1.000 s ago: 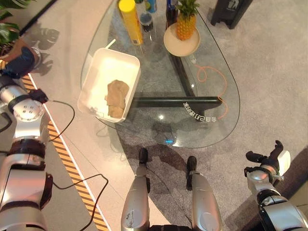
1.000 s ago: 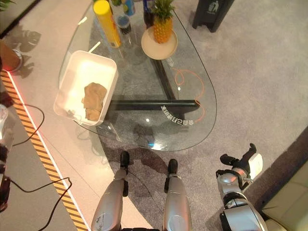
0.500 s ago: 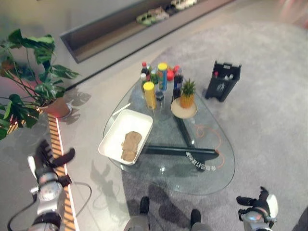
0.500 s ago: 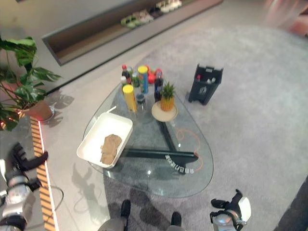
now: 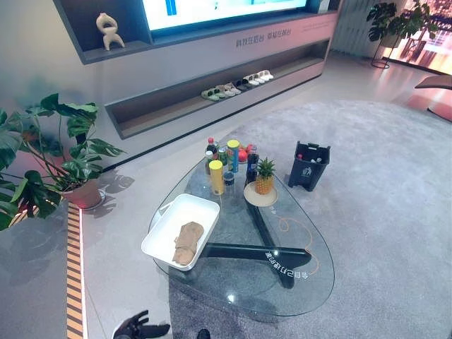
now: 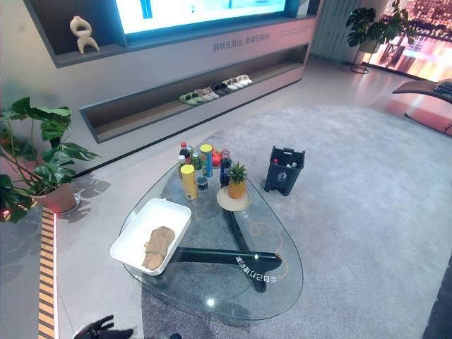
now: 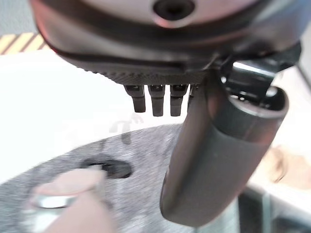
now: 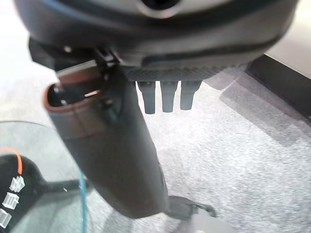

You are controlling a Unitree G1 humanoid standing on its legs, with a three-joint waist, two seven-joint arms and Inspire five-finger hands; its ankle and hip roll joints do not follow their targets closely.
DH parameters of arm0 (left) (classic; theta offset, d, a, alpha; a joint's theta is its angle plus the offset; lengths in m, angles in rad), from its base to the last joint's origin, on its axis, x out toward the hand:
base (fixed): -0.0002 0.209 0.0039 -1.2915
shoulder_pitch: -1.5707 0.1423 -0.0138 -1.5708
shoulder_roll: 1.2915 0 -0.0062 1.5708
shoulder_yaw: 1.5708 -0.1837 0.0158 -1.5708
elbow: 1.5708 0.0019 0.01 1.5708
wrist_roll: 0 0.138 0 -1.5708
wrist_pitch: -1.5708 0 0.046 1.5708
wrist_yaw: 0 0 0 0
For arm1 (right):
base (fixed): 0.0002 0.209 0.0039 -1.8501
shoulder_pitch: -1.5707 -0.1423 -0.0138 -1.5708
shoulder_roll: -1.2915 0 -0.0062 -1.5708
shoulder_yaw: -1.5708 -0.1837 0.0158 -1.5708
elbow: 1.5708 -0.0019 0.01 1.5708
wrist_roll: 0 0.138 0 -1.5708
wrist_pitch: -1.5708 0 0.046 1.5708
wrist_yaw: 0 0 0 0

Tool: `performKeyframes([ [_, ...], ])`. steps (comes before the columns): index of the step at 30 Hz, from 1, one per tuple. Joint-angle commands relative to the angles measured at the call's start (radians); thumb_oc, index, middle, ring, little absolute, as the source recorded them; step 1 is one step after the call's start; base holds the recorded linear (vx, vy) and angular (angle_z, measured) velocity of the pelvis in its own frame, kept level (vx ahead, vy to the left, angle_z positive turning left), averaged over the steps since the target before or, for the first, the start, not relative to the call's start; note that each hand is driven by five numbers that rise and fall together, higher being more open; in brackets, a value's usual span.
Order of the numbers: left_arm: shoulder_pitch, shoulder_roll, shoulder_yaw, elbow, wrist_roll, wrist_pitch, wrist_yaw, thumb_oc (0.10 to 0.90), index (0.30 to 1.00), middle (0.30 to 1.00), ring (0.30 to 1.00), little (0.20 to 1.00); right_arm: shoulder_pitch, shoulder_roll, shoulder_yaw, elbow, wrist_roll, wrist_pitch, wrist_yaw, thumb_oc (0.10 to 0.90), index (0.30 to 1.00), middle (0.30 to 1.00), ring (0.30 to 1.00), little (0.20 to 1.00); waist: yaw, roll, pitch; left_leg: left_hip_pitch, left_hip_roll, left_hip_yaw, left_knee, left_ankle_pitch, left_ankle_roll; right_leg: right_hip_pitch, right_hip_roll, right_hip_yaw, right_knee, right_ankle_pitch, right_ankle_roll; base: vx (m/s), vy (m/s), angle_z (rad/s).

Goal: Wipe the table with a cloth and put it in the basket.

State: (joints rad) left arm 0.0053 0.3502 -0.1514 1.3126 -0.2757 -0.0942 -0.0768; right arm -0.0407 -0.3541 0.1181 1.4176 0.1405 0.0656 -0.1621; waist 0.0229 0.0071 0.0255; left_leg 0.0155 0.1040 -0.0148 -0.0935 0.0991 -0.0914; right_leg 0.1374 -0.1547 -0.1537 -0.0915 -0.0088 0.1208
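A tan crumpled cloth (image 5: 187, 242) lies inside the white basket (image 5: 185, 210), which sits on the left part of the glass table (image 5: 286, 289). My left hand (image 5: 138, 328) hangs low beside the table's near left corner, apart from the basket, its fingers straight and empty. In the left wrist view the left hand (image 7: 218, 160) hangs over carpet, with the cloth (image 7: 286, 167) off to one side. My right hand (image 8: 112, 155) is open with nothing in it, over grey carpet by the table's edge.
Several bottles and cans (image 5: 227, 152) and a pineapple on a plate (image 5: 264, 178) stand at the table's far end. A dark bin (image 5: 308, 165) stands on the carpet to the right. A potted plant (image 5: 63, 155) is far left, a shoe shelf (image 5: 236, 85) beyond.
The camera has tilted up from looking down at the table to looking across the room. The cloth stays in the basket. The left hand sits lower in the picture, and the right hand has left it.
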Motion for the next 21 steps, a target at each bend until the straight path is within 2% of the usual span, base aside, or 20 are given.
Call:
performKeyframes([
  [1,-0.098,0.018,-0.012,0.03,0.069,0.025,-0.022,0.8,0.9,0.9,0.9,0.9,-0.06,-0.009,0.022,0.035,-0.049,0.007,0.022,0.8,0.9,0.9,0.9,0.9,0.019,0.002,0.032,0.062,-0.002,0.055,0.006,-0.076,0.008,-0.025,-0.03,-0.044,0.041,0.048,0.026,0.0,0.0,0.0],
  [7,-0.098,0.0,-0.035,0.055,0.111,0.056,-0.01,0.8,0.9,0.9,0.9,0.9,-0.066,0.018,0.058,0.037,-0.081,0.008,0.031,0.8,0.9,0.9,0.9,0.9,0.009,0.0,0.027,0.067,0.01,0.068,0.006,-0.076,0.002,-0.021,-0.026,-0.038,0.029,0.052,0.024,0.0,0.0,0.0],
  [21,-0.096,-0.041,-0.058,0.071,0.11,0.101,-0.038,0.8,0.9,0.9,0.9,0.9,-0.069,0.047,0.121,0.017,-0.142,0.018,0.06,0.8,0.9,0.9,0.9,0.9,0.001,-0.003,0.029,0.064,0.023,0.067,0.006,-0.071,-0.003,-0.021,-0.012,-0.029,0.025,0.044,0.012,0.0,0.0,0.0],
])
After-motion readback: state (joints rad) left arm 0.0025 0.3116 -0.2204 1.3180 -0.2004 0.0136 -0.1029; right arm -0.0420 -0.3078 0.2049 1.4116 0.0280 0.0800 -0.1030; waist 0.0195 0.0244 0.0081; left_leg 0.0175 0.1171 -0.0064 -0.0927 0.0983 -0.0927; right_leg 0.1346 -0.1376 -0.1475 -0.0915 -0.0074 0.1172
